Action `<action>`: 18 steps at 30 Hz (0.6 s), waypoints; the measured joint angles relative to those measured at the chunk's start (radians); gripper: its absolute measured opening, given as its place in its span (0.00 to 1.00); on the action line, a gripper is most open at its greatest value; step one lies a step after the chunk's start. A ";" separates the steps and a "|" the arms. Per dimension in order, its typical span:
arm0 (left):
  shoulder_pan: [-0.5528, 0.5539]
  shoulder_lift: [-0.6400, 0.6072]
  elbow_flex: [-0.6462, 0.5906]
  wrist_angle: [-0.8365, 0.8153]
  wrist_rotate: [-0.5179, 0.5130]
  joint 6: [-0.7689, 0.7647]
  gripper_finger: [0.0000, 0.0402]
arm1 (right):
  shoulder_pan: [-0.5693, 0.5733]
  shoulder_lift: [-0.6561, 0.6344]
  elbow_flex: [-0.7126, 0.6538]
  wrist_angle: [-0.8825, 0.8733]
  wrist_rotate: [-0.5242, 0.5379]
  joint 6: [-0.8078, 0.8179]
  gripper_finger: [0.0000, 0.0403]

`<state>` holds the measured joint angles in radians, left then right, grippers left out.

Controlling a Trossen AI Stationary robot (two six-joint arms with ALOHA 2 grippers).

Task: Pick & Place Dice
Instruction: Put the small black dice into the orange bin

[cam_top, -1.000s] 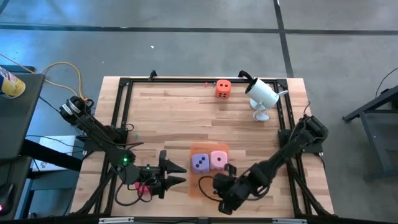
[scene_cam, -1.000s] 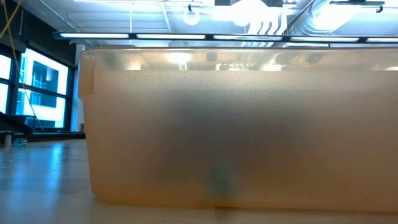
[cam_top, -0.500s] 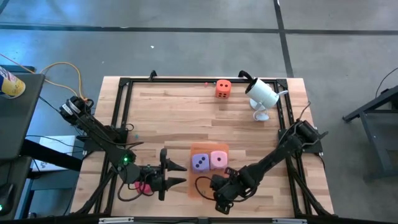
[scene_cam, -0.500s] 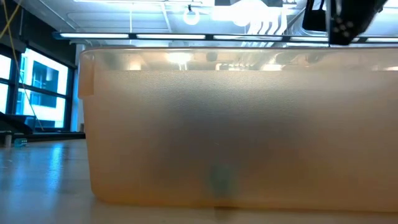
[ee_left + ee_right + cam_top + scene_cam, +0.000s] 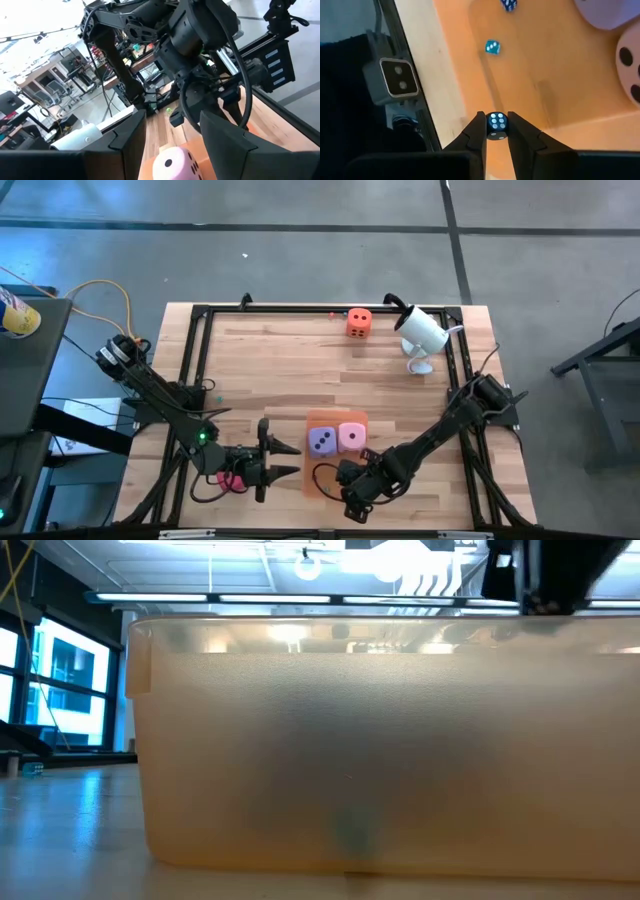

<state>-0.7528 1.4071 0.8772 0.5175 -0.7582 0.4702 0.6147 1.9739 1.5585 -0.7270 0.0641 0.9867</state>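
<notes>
Partly hidden small dark die (image 5: 496, 125), right fingers (image 5: 496, 131) pinching

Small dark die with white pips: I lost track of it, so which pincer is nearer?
Right. The right pincer is shut on the small dark die, gripping it between its fingertips; the left pincer stands open, apart, beside the purple die.

No lettering, brand, label or written number can be read anywhere in these views. The only countable marks are pips, among them six white ones on the upper face of a small dark die (image 5: 496, 125), and three dark pips on the top of the purple die (image 5: 321, 442) seen from above.
</notes>
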 joint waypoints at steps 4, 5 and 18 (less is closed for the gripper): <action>0.000 0.000 0.000 0.000 0.000 0.000 0.45 | 0.000 0.000 0.000 0.001 -0.004 0.001 0.12; 0.000 0.000 0.000 -0.001 0.000 0.000 0.45 | 0.000 0.000 0.000 0.000 -0.004 0.001 0.11; 0.000 0.000 0.000 0.000 -0.003 0.000 0.45 | 0.001 0.000 0.000 0.006 0.015 -0.014 0.20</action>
<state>-0.7532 1.4071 0.8772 0.5171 -0.7612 0.4706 0.6155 1.9736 1.5585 -0.7212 0.0792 0.9723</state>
